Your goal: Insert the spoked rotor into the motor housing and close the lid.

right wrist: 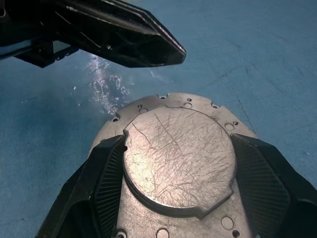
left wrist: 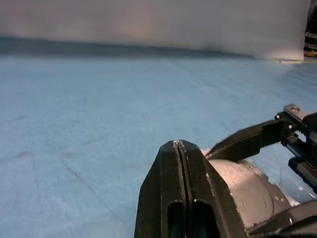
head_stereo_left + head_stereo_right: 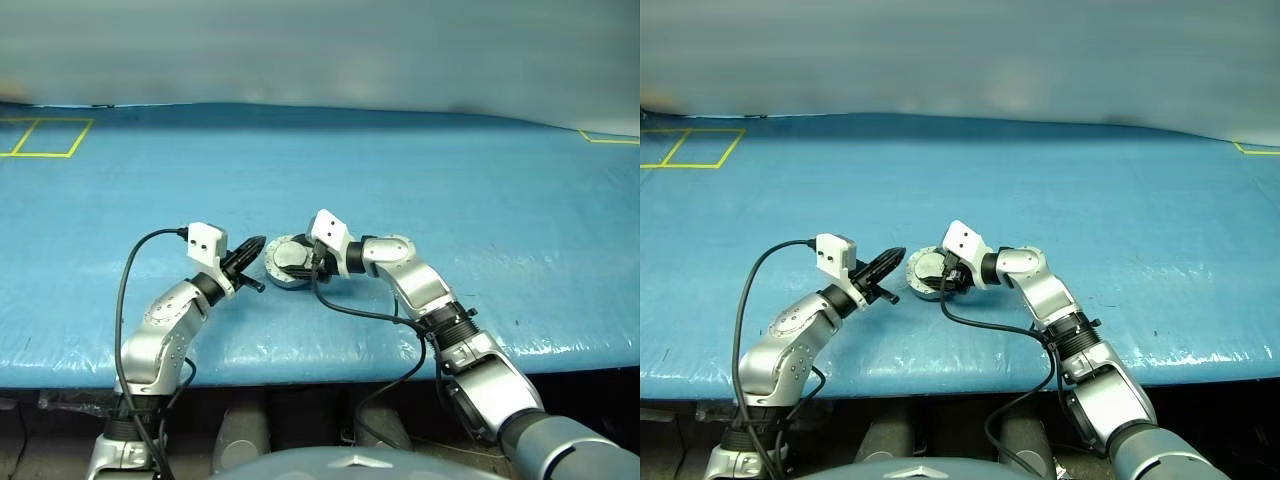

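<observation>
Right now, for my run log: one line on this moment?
lid: closed | right gripper: clamps motor housing | left gripper: shut, beside it

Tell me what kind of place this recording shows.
Probably a lab or test bench: a wide table under a blue cover, yellow tape squares marking spots, and a plain grey wall behind.

The closed lid point(image 1: 178, 158) hides the motor housing's inside — its lower edge is cut off.
</observation>
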### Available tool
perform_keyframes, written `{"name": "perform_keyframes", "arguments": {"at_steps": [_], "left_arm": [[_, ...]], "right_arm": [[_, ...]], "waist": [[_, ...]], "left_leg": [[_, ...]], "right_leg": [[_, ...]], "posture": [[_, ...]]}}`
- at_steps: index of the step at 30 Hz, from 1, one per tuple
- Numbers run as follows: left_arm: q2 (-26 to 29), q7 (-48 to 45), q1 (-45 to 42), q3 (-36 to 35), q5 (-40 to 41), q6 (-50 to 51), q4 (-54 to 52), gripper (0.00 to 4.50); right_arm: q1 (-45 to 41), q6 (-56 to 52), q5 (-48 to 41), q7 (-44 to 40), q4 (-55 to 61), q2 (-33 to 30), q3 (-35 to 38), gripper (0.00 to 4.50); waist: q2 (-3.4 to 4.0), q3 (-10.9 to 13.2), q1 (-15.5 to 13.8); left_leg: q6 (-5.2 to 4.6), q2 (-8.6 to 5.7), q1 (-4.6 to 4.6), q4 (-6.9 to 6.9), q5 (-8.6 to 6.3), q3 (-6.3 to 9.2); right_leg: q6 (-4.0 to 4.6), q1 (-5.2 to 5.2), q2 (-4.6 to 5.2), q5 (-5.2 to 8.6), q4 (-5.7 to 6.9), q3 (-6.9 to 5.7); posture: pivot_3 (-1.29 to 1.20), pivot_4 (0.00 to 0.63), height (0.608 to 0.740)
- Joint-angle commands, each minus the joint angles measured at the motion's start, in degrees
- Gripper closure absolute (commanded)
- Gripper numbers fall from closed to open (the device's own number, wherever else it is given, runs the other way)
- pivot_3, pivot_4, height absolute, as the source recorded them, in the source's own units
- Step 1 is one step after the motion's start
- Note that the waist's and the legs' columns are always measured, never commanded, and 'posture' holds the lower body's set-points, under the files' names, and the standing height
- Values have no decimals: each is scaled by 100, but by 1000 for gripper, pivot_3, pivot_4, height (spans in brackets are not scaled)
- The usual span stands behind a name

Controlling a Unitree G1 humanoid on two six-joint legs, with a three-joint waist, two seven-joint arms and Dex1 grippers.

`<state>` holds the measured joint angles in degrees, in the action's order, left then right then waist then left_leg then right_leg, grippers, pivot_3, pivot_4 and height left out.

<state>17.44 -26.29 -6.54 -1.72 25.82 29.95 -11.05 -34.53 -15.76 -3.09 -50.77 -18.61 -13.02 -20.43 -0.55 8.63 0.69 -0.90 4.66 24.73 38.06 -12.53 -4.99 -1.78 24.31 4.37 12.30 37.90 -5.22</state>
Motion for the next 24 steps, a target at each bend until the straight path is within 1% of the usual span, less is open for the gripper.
{"name": "perform_keyframes", "arguments": {"at_steps": [1, 10, 24], "left_arm": [[48, -69, -232, -94, 221, 413, 74, 4500], [44, -93, -436, 81, 186, 799, 314, 4500], [329, -470, -785, 647, -110, 1413, 614, 4500]], "right_arm": [[81, -138, 70, 93, 50, -1, 11, 1487], [92, -214, 93, 139, 93, -19, -7, 1487], [156, -367, 108, 171, 159, -26, -23, 1487]], "waist": [[0, 0, 2], [0, 0, -2], [4, -9, -18]], "left_leg": [[1, 0, 0, 0, 1, 0], [6, 0, -1, -3, 4, -3], [6, -5, -8, -2, 5, 4]], "right_leg": [[0, 0, 0, 0, 0, 0], [2, 0, -1, 0, 1, 1], [7, -8, 2, 3, -1, 0]], "posture": [[0, 150, 740], [0, 150, 740], [0, 150, 740]]}}
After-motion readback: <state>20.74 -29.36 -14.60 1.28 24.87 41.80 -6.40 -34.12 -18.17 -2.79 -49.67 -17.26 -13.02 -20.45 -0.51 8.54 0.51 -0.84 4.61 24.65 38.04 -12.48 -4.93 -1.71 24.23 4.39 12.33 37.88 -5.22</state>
